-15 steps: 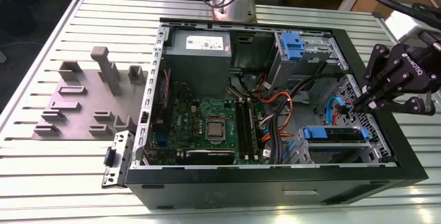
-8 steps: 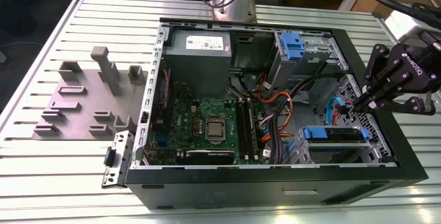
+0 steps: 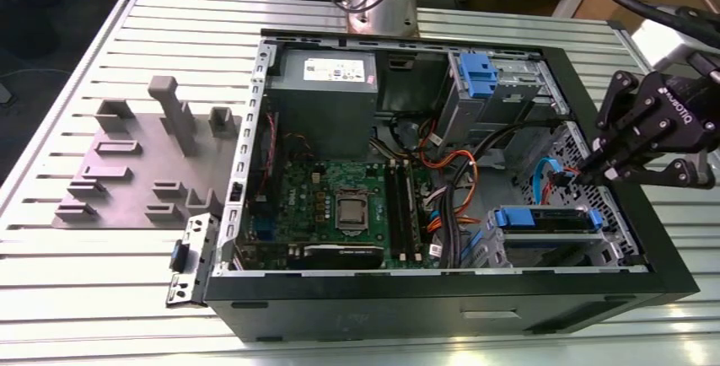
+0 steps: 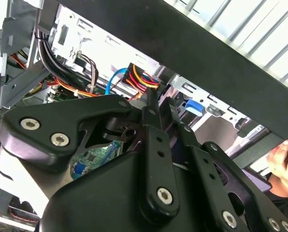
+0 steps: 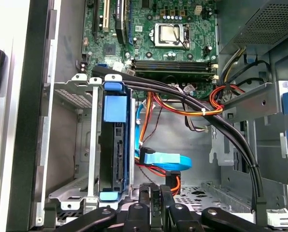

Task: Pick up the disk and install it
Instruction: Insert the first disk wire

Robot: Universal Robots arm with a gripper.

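Observation:
The disk sits edge-up in the metal drive cage at the near right corner of the open computer case, its blue carrier showing along the top. In the first wrist view the disk stands in the cage slot with blue tabs at both ends. My gripper hangs over the case's right wall, just beyond the cage and above a blue data cable. Its black fingers are shut together with nothing between them, and they look the same in the second wrist view.
Inside the case lie the motherboard, the grey power supply, a second bay with a blue latch and bundles of orange and black cables. A grey fixture stands on the slatted table. A person's hand is outside the case.

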